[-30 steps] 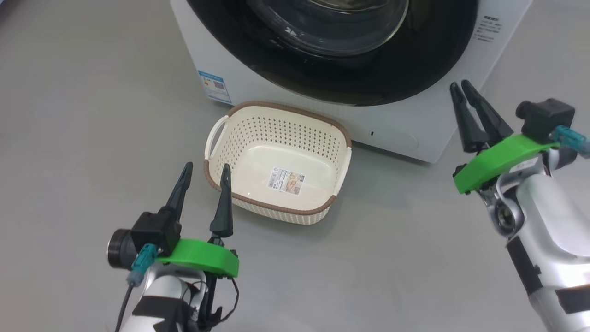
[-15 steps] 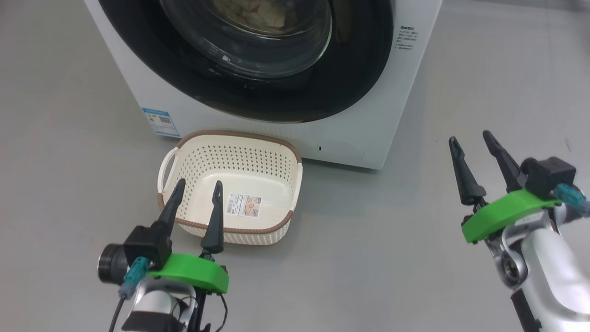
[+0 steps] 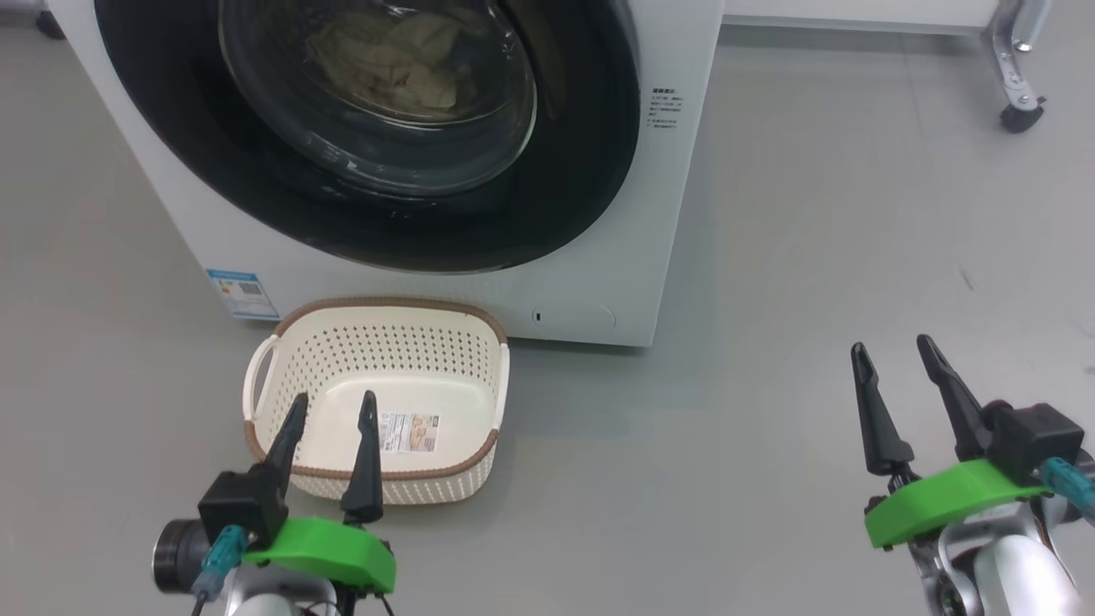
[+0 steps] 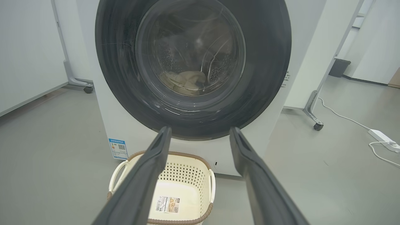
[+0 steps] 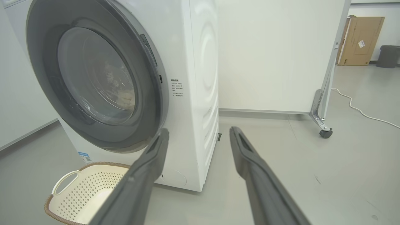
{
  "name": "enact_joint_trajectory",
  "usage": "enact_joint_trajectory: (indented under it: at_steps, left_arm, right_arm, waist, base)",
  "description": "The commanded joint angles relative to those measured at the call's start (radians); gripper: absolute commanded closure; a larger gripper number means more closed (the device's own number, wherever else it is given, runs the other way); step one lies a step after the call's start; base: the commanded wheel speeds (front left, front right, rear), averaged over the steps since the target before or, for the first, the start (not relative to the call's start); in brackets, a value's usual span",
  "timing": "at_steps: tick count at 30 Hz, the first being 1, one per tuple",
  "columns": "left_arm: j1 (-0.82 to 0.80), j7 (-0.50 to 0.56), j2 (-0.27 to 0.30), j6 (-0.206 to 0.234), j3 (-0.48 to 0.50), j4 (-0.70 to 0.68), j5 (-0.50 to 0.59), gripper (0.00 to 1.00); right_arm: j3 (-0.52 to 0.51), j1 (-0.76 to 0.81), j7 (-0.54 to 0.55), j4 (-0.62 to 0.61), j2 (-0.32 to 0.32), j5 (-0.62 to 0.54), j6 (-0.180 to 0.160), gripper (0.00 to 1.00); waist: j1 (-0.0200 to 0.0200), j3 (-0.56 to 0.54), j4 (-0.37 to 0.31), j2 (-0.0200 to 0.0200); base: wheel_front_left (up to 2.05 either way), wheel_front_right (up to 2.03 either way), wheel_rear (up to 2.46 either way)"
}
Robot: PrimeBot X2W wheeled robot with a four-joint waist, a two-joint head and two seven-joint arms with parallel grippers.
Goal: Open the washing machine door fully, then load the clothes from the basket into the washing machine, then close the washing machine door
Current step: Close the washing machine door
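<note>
The white washing machine (image 3: 676, 214) stands ahead with its black-rimmed round door (image 3: 547, 214) shut flat against the front. Through the glass I see pale clothes (image 3: 393, 64) lying in the drum, also clothes (image 4: 184, 82). The cream basket (image 3: 428, 483) sits on the floor before the machine with nothing in it but its label sticker. My left gripper (image 3: 332, 404) hangs open just in front of the basket's near rim. My right gripper (image 3: 894, 352) is open over bare floor, right of the machine. The door (image 5: 147, 103) and basket (image 5: 68, 200) show in the right wrist view too.
Grey floor surrounds the machine. A white partition on a castered foot (image 5: 323, 131) stands to the right, with a white cable (image 5: 359, 109) and a power strip (image 4: 382, 137) on the floor. A cardboard box (image 5: 359, 40) and dark bin (image 5: 387, 56) are far back.
The right gripper's fingers have spread from partly open to wide open, and it has drawn back from the machine's lower right corner. The head camera has risen or pulled back, shifting the whole scene.
</note>
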Motion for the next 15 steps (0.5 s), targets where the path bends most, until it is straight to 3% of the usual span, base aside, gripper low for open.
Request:
enact_joint_trajectory:
  at_steps: [1, 15]
  left_arm:
    - [-0.018, 0.003, 0.022, 0.005, 0.037, -0.035, -0.003, 0.0]
    - [0.026, 0.021, 0.037, 0.018, 0.034, -0.056, -0.018, 0.0]
  right_arm:
    - [0.013, -0.008, 0.008, -0.051, -0.001, -0.009, -0.001, 0.0]
    - [0.017, 0.118, 0.087, -0.21, 0.01, 0.001, -0.001, 0.0]
  waist:
    - [0.0, -0.017, -0.019, -0.0001]
    - [0.0, -0.045, -0.071, -0.0001]
  base:
    - [0.0, 0.0, 0.0]
    - [0.0, 0.0, 0.0]
